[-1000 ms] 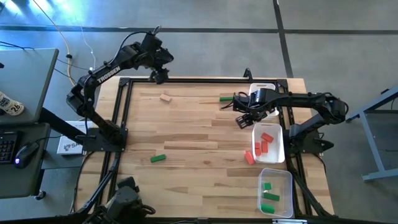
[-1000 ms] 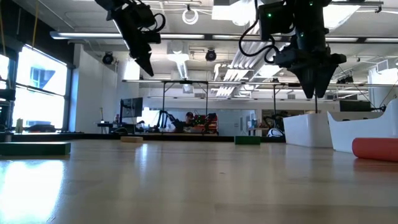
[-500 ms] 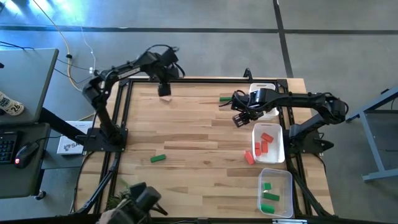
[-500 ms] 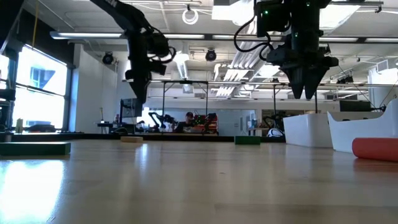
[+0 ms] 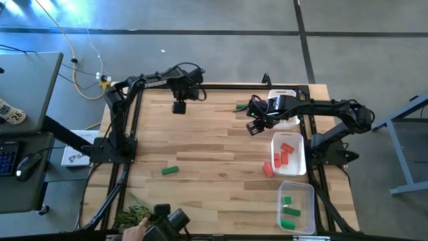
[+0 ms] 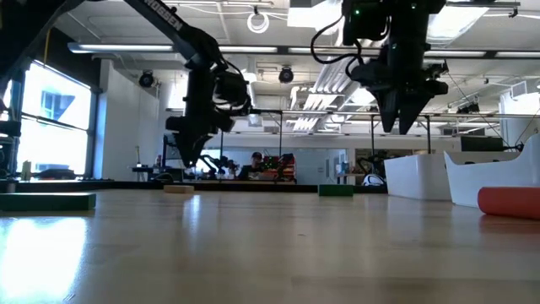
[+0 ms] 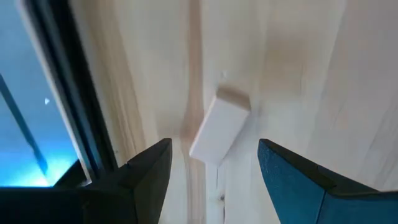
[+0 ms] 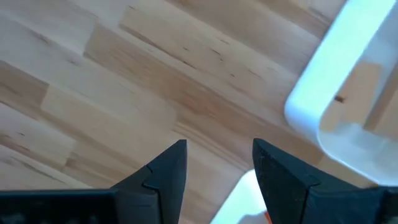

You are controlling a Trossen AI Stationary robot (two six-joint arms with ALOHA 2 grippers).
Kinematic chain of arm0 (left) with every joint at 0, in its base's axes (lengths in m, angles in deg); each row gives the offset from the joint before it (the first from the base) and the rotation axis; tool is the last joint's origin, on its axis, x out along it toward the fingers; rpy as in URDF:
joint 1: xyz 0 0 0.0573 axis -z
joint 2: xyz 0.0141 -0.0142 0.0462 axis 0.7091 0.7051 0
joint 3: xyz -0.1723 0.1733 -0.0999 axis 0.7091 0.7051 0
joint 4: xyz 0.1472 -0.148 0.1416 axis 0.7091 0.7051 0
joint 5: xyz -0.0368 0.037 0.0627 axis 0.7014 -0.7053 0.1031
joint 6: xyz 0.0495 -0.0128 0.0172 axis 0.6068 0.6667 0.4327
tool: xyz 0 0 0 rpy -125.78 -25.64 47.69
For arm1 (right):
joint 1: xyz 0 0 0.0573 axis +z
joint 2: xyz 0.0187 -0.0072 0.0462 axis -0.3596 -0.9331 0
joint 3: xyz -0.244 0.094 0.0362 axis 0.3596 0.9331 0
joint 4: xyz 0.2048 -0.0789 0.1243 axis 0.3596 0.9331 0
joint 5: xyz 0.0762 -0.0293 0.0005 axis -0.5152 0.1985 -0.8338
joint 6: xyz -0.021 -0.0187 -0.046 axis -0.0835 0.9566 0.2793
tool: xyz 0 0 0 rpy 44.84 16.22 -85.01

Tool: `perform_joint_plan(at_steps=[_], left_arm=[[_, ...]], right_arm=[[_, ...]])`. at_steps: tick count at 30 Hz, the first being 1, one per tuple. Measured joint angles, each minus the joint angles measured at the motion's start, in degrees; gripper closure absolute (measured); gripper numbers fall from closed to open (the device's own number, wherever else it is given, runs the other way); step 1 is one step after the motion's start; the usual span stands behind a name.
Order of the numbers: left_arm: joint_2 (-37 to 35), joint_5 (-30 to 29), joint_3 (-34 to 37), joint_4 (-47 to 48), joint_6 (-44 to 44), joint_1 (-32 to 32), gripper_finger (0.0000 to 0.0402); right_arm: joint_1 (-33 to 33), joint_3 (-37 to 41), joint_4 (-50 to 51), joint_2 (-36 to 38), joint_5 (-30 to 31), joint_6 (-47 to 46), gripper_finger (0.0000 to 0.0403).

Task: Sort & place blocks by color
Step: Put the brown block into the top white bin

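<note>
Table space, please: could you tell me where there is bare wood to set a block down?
The widest bare patch is the middle of the table, between the green block near the left rail and the white tray of red blocks. It is crowded at the right, by the trays, red block and right gripper.

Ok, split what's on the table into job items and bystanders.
Job items:
- tan block, under the open left hand
- green blocks
- red blocks
- white tray, clear tray

Bystanders:
- keyboard
- mouse
</note>
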Motion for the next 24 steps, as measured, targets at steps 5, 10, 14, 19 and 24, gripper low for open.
perform_joint_plan(at_steps=[5,10,14,19,24], left_arm=[[2.79,-1.99,0.0,1.0,0.08,0.77,0.0177],[5.05,-3.35,0.02,1.57,-0.47,1.56,0.0177],[5.92,-5.47,0.0,1.43,-0.47,2.1,0.0177],[7.38,-6.43,-0.02,0.71,-0.49,2.14,0.0177],[9.99,-10.29,0.02,0.72,-0.51,2.26,0.0177]], right_arm=[[0.0,0.0,-2.92,0.0,1.35,2.02,0.0233],[0.0,-0.02,-4.03,0.0,1.35,4.63,0.0233],[0.0,-0.02,-4.06,0.0,1.34,4.94,0.0233],[0.0,-0.02,-4.13,0.0,1.27,5.94,0.0233],[0.0,-0.02,-4.15,0.0,1.08,6.44,0.0233]])
